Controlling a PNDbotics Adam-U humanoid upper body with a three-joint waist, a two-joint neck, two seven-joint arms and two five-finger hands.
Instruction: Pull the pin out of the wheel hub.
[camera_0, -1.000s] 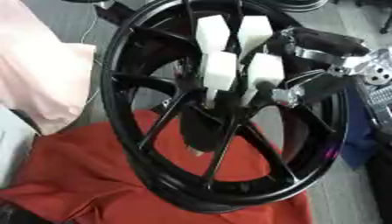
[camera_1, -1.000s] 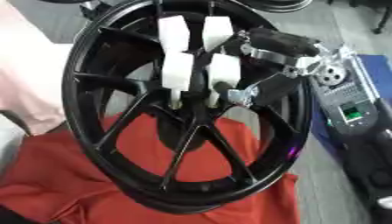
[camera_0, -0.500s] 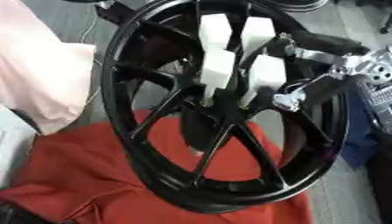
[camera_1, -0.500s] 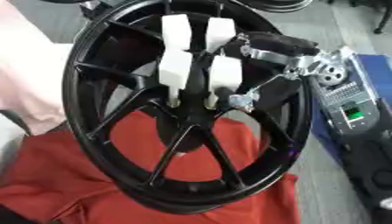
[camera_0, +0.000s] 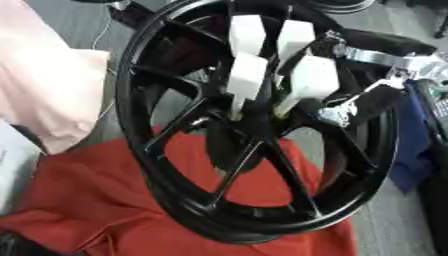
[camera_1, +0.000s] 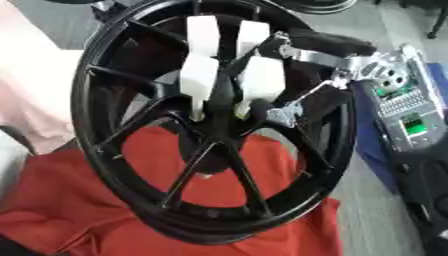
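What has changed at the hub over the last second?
The wheel has turned a little. The right hand still has its fingers at a white block on the hub of the wheel, with no clear pull outward yet. The wheel still stands tilted on the red cloth. The pin itself I cannot make out.

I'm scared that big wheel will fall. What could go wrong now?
The wheel stands tilted on a red cloth, so it might tip or slide when the right hand pulls at the hub. The fingers could also slip off, since the pin itself cannot be made out between them.
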